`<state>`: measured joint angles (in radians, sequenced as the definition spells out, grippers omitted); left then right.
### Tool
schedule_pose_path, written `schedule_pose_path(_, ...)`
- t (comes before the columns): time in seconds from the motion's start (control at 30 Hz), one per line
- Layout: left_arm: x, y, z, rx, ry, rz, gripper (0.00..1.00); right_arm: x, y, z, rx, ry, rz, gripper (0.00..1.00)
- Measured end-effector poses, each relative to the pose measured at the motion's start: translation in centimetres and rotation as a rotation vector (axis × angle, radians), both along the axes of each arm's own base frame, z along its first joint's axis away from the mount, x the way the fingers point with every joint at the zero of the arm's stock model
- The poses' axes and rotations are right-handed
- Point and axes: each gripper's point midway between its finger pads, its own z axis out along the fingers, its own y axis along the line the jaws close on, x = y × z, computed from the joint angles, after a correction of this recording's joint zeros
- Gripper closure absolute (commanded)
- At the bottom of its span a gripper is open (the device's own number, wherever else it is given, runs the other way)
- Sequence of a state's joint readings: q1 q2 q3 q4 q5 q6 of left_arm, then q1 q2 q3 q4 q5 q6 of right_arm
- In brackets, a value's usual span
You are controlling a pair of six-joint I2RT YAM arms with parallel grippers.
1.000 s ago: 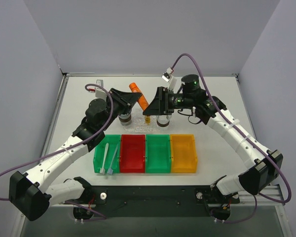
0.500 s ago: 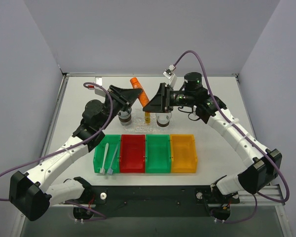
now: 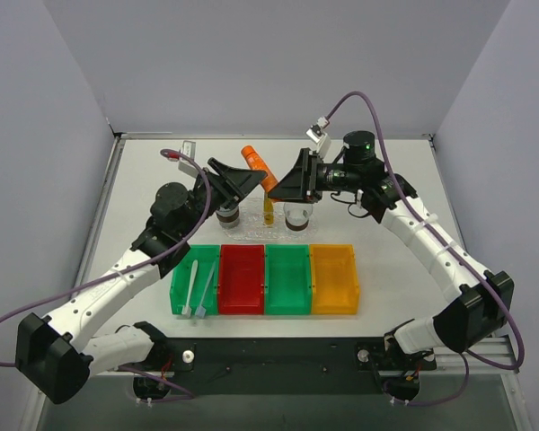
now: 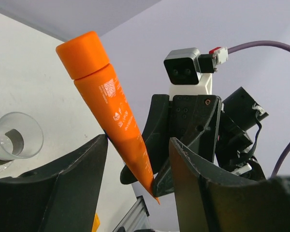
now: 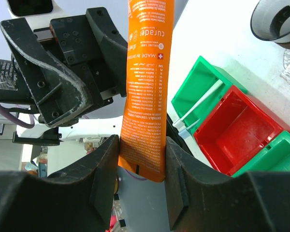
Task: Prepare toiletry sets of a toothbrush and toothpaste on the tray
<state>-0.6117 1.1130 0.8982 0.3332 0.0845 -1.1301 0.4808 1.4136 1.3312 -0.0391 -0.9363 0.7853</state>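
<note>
Tray (image 3: 251, 233) of clear plastic lies on the tabletop (image 3: 386, 180) just behind a row of four bins (image 3: 242, 280), with bare surface beyond it and to its right. Up in the air near it, the two arms meet. The left gripper (image 4: 137, 141) is spread, and only its own wrist view shows a gap on the right side of the orange tube (image 4: 106, 101). The right gripper (image 5: 141, 157) pinches the tube's flat end, seen clearest in the right wrist view. The tube's long axis stands steep, cap up and leaning back-left. From overhead, two toothbrushes (image 3: 191, 285) lie lengthwise in the leftmost bin.
</note>
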Motion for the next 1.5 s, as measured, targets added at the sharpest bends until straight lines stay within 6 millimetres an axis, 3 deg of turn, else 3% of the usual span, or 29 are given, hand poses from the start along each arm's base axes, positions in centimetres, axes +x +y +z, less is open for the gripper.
schedule_pose_path(0.47,-1.5,0.0,-0.6,0.062,-0.023,-0.063,0.37,-2.3,-2.7,-2.1,-0.107,0.042,0.04,1.0)
schedule_pose_path(0.73,-2.8,-0.3,-2.7,0.185,-0.037,-0.132,0.36,-3.9,-3.4,-2.5,-0.146,0.047,0.094,1.0)
schedule_pose_path(1.03,-5.9,-2.0,-3.5,0.299,-0.208,-0.356,0.31,-4.3,-3.8,-2.0,-0.163,0.02,0.115,1.0)
schedule_pose_path(1.2,-6.1,-2.4,-5.8,0.392,-0.236,-0.407,0.31,-4.1,-4.3,-3.0,-0.212,0.003,0.099,1.0)
schedule_pose_path(1.27,-6.2,-2.3,-6.9,0.437,-0.236,-0.422,0.31,-3.9,-4.7,-3.6,-0.246,-0.004,0.087,0.96)
schedule_pose_path(1.33,-6.6,-2.3,-8.1,0.485,-0.238,-0.443,0.31,-3.5,-5.2,-4.4,-0.291,-0.02,0.064,0.81)
schedule_pose_path(1.4,-7.5,-2.8,-9.8,0.575,-0.265,-0.471,0.31,-3.0,-5.7,-5.3,-0.336,-0.04,0.039,0.72)
schedule_pose_path(1.43,-8.4,-3.3,-10.8,0.623,-0.281,-0.496,0.32,-2.9,-5.9,-5.6,-0.352,-0.044,0.03,0.66)
schedule_pose_path(1.5,-10.9,-4.2,-12.7,0.694,-0.302,-0.575,0.32,-2.9,-6.6,-6.7,-0.402,-0.077,0.017,0.63)
